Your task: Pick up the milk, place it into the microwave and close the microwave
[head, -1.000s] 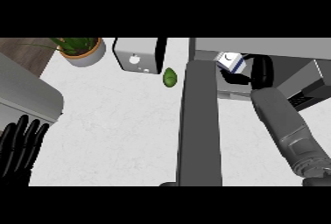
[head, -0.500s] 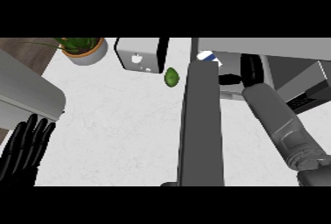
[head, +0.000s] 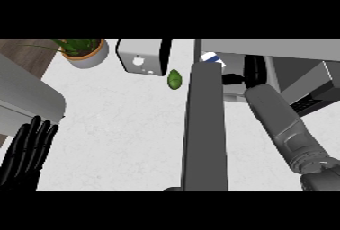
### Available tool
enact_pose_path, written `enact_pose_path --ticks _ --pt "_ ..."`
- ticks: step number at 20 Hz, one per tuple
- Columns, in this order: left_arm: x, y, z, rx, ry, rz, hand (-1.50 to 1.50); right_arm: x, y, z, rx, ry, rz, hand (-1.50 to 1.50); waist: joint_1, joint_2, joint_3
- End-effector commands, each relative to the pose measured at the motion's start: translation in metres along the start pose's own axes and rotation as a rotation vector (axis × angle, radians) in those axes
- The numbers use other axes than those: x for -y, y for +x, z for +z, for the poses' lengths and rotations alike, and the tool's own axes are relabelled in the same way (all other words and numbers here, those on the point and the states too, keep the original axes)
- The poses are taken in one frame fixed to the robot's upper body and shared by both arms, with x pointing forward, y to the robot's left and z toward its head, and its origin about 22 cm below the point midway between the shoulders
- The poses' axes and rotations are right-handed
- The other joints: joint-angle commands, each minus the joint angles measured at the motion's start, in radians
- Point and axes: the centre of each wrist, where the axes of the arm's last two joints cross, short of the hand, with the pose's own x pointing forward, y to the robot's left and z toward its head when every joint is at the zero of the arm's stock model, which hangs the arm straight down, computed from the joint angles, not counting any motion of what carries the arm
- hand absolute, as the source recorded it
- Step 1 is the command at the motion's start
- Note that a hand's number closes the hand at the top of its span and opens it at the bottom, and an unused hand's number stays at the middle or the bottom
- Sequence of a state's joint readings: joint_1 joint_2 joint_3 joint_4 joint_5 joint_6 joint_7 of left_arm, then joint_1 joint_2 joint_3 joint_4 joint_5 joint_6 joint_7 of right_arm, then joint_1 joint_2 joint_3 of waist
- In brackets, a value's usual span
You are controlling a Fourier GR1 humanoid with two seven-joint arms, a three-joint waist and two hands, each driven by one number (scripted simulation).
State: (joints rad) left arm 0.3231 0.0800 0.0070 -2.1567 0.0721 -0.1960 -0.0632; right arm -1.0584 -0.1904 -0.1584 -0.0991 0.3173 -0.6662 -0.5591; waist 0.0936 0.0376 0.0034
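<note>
Beside the open microwave door (head: 204, 130), the milk (head: 211, 57) now sits just inside the microwave (head: 266, 47), the right hand (head: 252, 72) is still reaching inside with finger state indeterminable, leaving door closure pending, and the left hand (head: 26, 152) rests open well left of it.

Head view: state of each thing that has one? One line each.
Microwave door: open, swung out toward the camera.
Milk carton: behind the door's top edge, mostly hidden; whether it rests inside cannot be told.
Right hand: reaching into the microwave, fingers not readable.
Left hand: open, fingers straight, resting at the lower left.
Green fruit: lying on the counter beside the toaster.
</note>
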Motion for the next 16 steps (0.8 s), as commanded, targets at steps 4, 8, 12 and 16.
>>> enact_pose_path --ticks 4,8,12,16 --pt "-0.003 0.005 0.000 -0.005 -0.001 -0.008 -1.50 0.001 -0.001 0.000 0.000 -0.093 -0.019 -1.50 -0.009 -0.004 0.000" --pt "0.023 0.011 0.006 0.000 -0.002 -0.018 -1.50 0.020 -0.016 -0.004 0.013 -0.106 -0.014 -1.50 -0.017 -0.008 0.001" --pt "0.017 0.008 0.016 -0.023 -0.004 -0.004 -1.50 0.033 -0.028 -0.004 0.015 -0.150 -0.006 -1.50 -0.015 -0.009 0.000" --pt "0.022 0.012 0.020 0.001 -0.006 -0.005 -1.50 0.037 -0.030 -0.006 0.010 -0.137 -0.011 -1.50 -0.017 -0.013 -0.001"
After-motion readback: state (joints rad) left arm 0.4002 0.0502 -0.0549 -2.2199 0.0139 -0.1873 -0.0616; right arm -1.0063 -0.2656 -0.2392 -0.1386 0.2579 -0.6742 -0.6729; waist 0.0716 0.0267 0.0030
